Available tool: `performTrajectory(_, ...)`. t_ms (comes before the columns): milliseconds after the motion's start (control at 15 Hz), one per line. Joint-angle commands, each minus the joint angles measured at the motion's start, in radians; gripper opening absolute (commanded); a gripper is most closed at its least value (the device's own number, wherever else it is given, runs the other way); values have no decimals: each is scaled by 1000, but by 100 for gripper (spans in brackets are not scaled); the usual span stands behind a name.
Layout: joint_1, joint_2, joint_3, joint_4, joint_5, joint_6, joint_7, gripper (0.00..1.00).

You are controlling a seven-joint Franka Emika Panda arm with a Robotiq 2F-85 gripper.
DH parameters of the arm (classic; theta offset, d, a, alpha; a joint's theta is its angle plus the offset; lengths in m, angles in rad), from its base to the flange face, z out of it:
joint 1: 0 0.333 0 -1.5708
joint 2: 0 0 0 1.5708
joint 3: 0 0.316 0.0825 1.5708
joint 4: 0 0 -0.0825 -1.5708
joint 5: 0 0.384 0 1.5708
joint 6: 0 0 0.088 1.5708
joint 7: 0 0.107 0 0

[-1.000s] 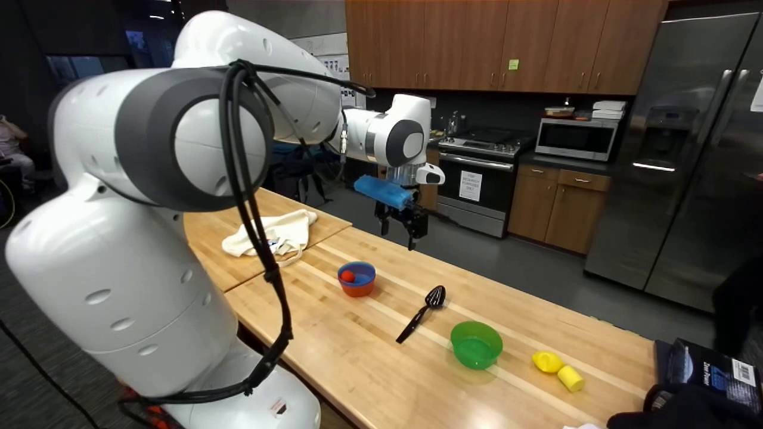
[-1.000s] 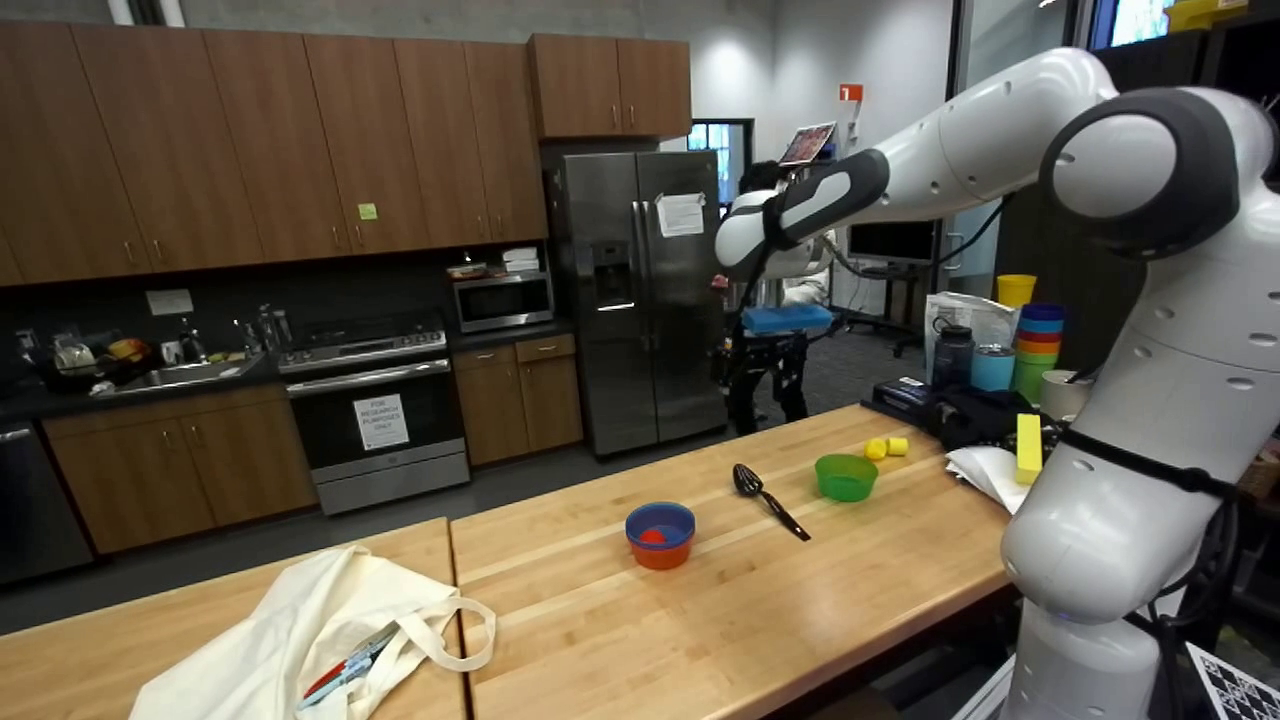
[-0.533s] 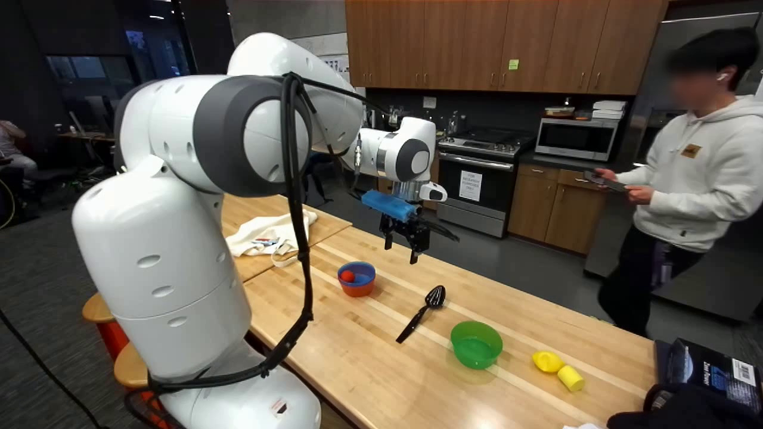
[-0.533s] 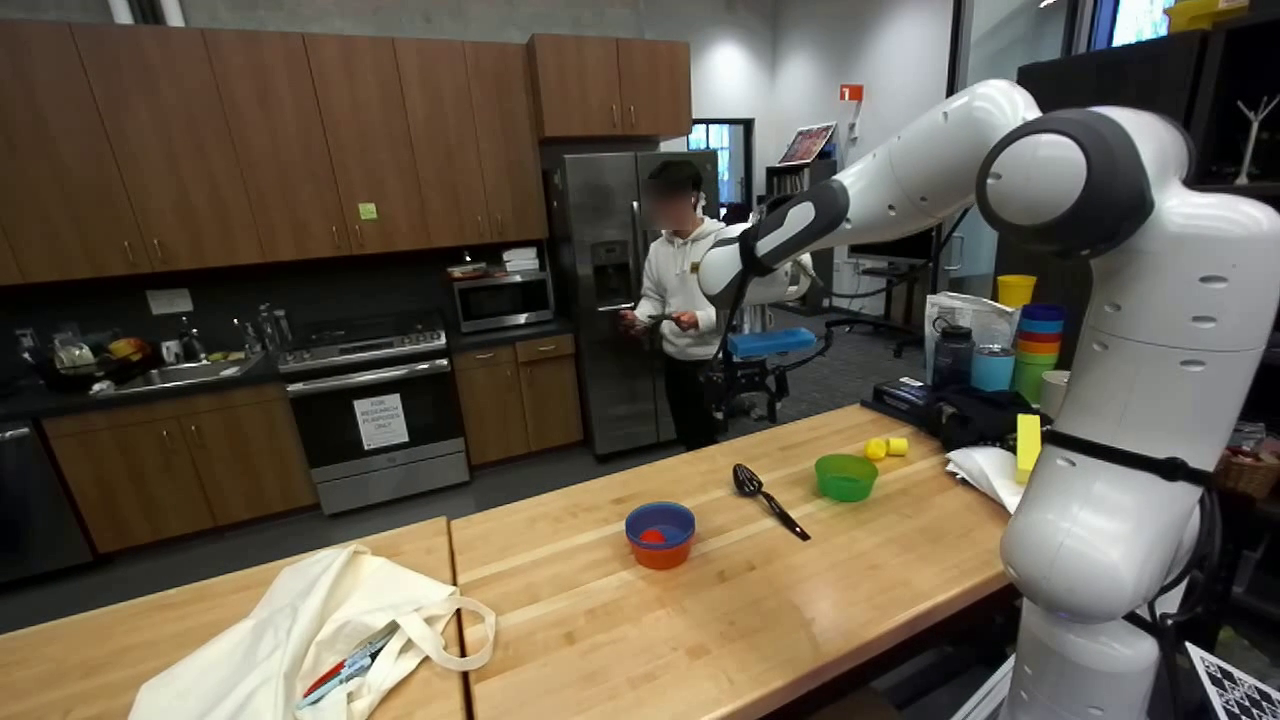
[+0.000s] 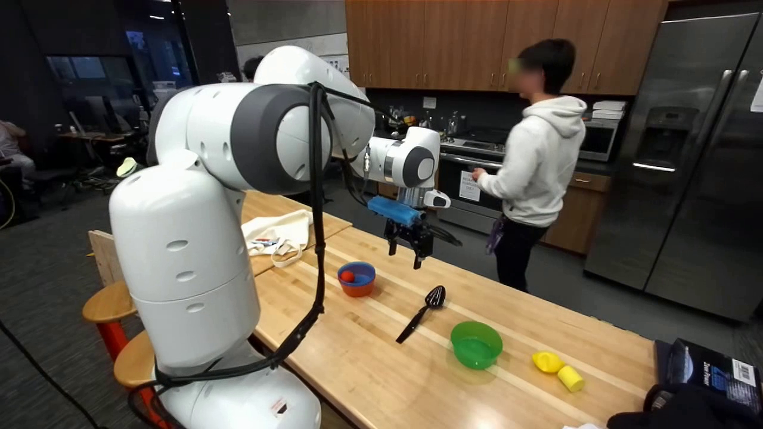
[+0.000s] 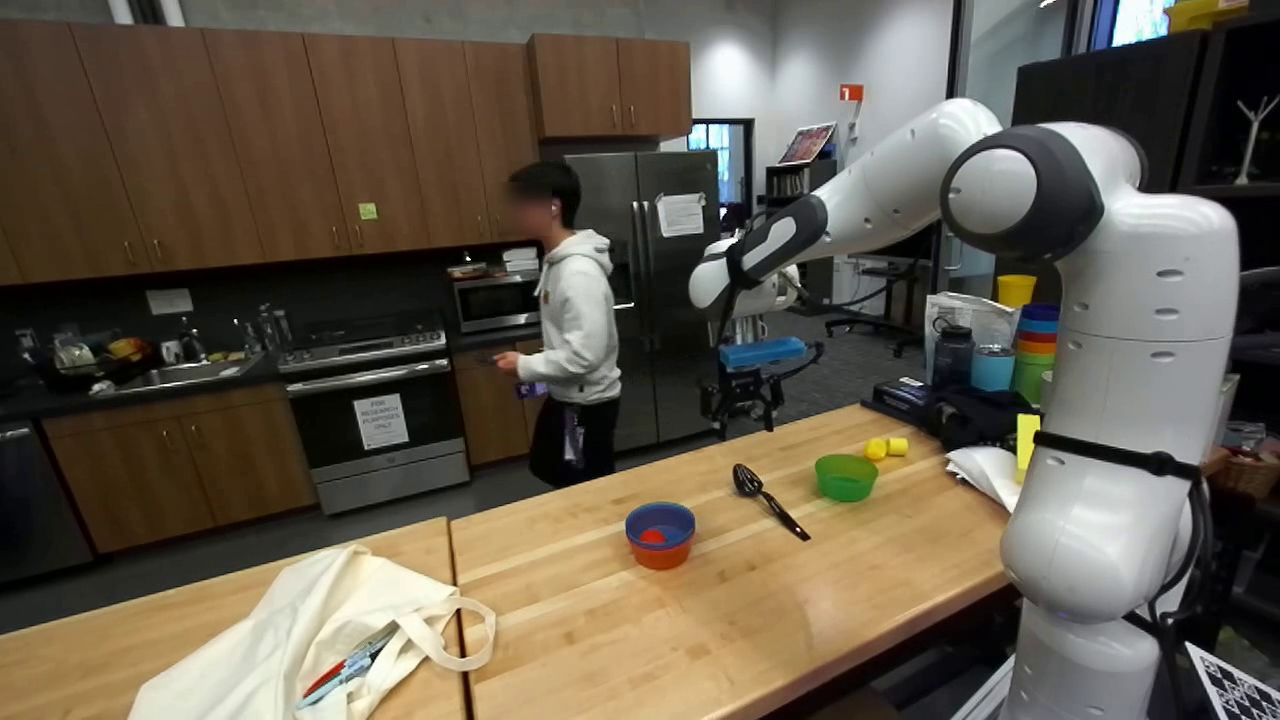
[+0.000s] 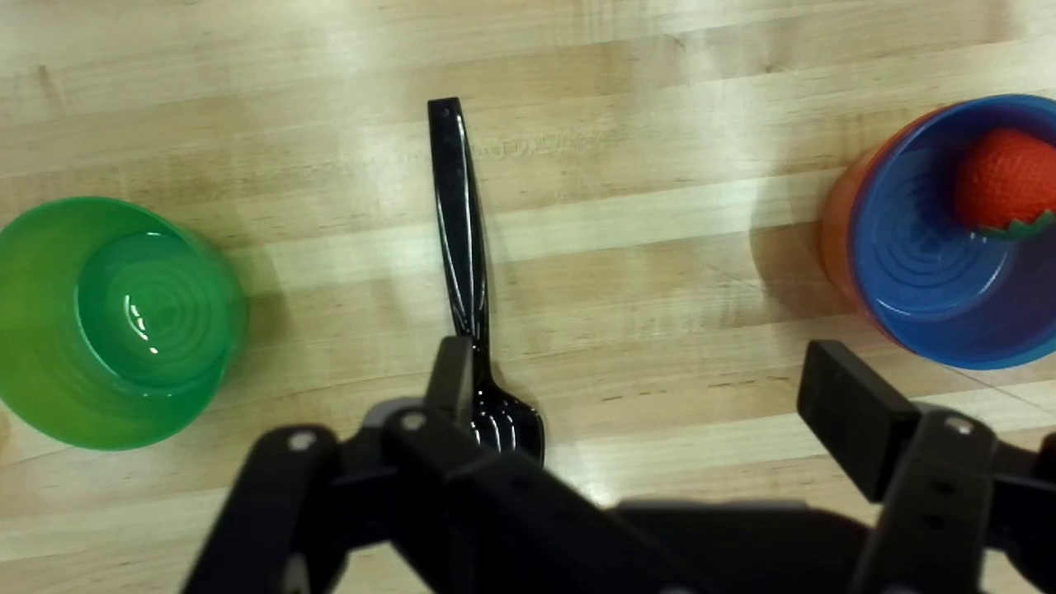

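The bag [image 6: 250, 645] slumps at the far left, too soft to stand, I suppose, its strap lapping over the left edge of the table [image 6: 600, 650]. Inward from that edge the blue bowl [image 6: 666, 517] nests in the red bowl [image 6: 662, 557], probably stacked to stand as one; a strawberry [image 7: 1002, 180] rests inside near the wall, where a round thing might settle. Next, the gripper [image 6: 745, 428] hangs above the table toward the kitchen-side edge, pointing down, jaws spread wide and holding nothing. Lower down, the spoon [image 7: 469, 272] lies flat, since nothing props it, head toward that kitchen-side edge (a finger [image 7: 452, 379] covers its neck in the wrist view, though height separates them). To its right, the green bowl [image 6: 846, 487] stands upright on its base. Toward the right edge, a lemon [image 5: 548, 361] and a cylinder [image 5: 571, 379] lie side by side, perhaps stopping each other from rolling.
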Motion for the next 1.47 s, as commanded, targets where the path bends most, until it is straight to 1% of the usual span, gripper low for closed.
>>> performTrajectory(0, 1, 39, -5, 42, -29, -33, 30, 100)
performTrajectory(533, 1, 115, -17, 74, -60, -47, 41, 100)
performTrajectory(1133, 3, 198, -34, 116, -62, -68, 59, 100)
performTrajectory(1267, 3, 196, -35, 116, -62, -81, 44, 100)
performTrajectory(1333, 3, 190, -31, 90, -43, -46, 35, 100)
performTrajectory(1400, 3, 195, -32, 93, -43, -49, 35, 100)
